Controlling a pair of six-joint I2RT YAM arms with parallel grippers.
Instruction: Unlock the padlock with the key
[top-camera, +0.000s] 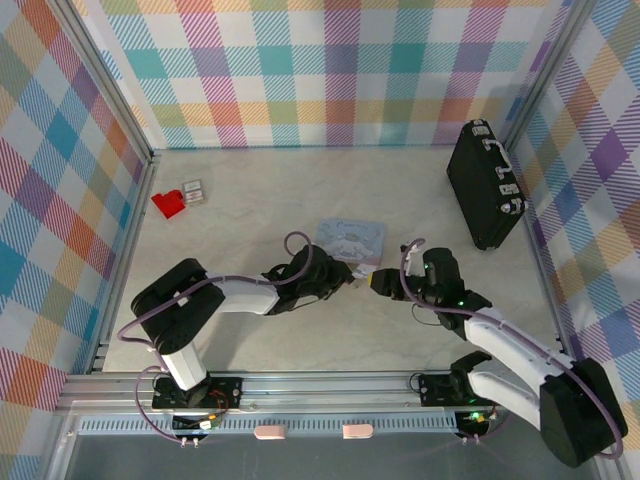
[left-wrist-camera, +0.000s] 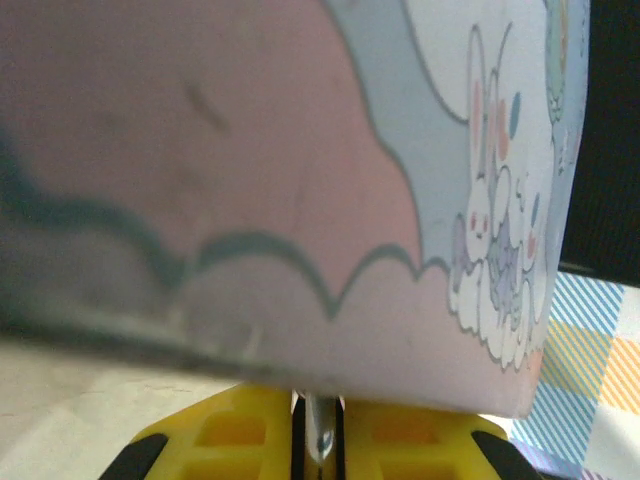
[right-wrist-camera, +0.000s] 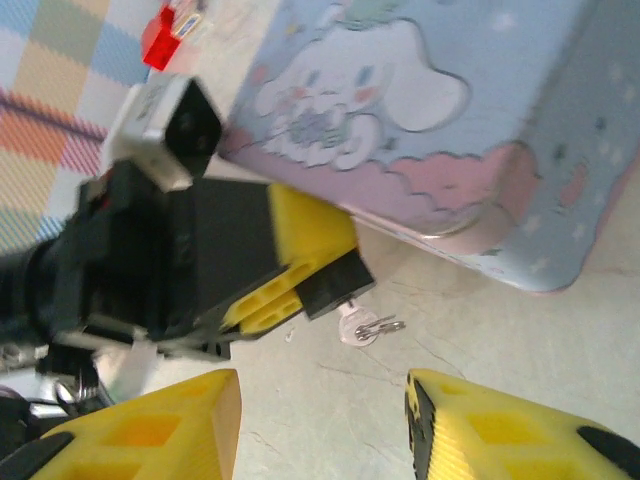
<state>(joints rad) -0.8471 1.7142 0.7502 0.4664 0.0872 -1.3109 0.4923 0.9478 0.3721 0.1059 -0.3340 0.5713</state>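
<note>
right tool (right-wrist-camera: 322, 398) spread; left tool (right-wrist-camera: 335, 288) pinching key (right-wrist-camera: 352, 323), just beside cartoon tin (right-wrist-camera: 450, 150).

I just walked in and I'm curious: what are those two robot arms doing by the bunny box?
The left end effector is pinching a small silver key right next to the pastel bunny tin. The right end effector faces the key with its yellow fingers apart, holding nothing. Nothing has been unlocked yet.

Your top camera looks down on the whole table (top-camera: 300, 190) from behind. Both wrist cameras sit close to the cartoon tin (right-wrist-camera: 420, 110), which every view shares.
</note>
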